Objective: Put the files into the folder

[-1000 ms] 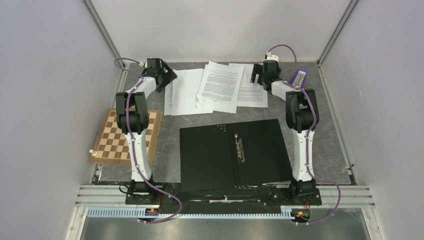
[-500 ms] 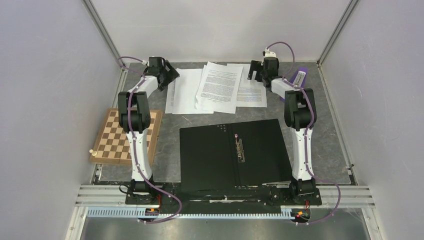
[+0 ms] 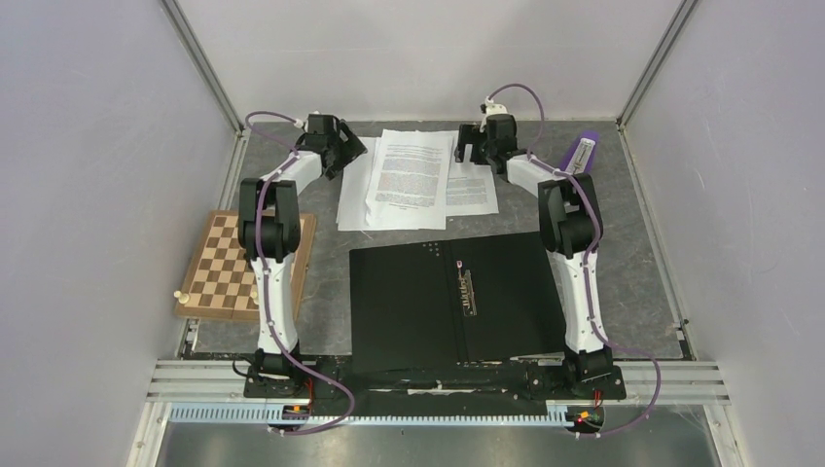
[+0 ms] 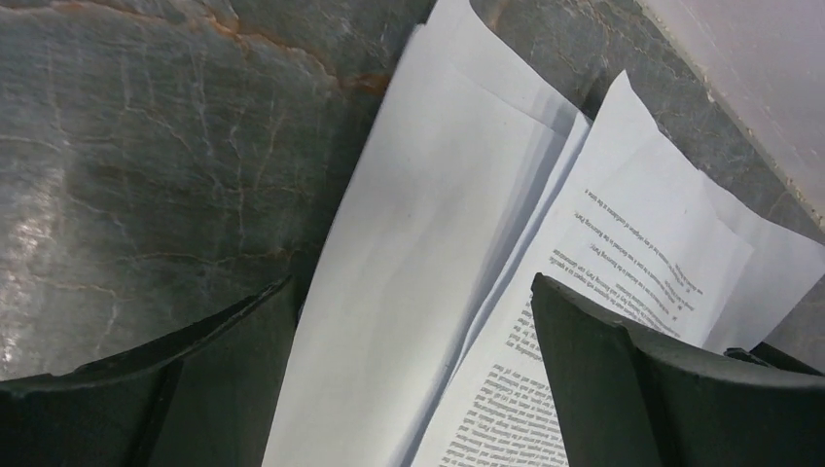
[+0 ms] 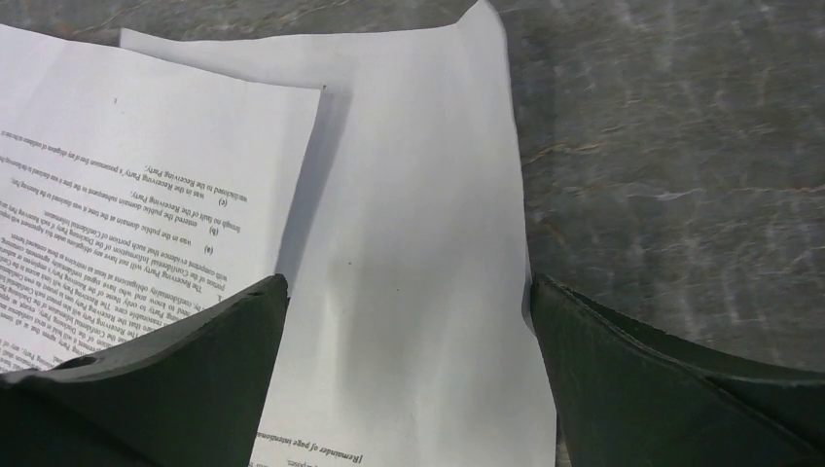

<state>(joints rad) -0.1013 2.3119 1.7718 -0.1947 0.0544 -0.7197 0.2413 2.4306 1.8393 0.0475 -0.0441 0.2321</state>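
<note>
top alone: folder (image 3: 409, 302) lies open | wrists — left fingers (image 4: 642, 389), right fingers (image 5: 146, 379) wide, files (image 4: 418, 292) between

Pale lilac walls (image 3: 88, 195), grey marbled tabletop (image 3: 642, 253), aluminium corner posts (image 3: 199, 60)

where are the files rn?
Top view: the files lie in a loose stack at the far middle of the table, flanked by the left gripper and right gripper, just beyond the open folder.
</note>
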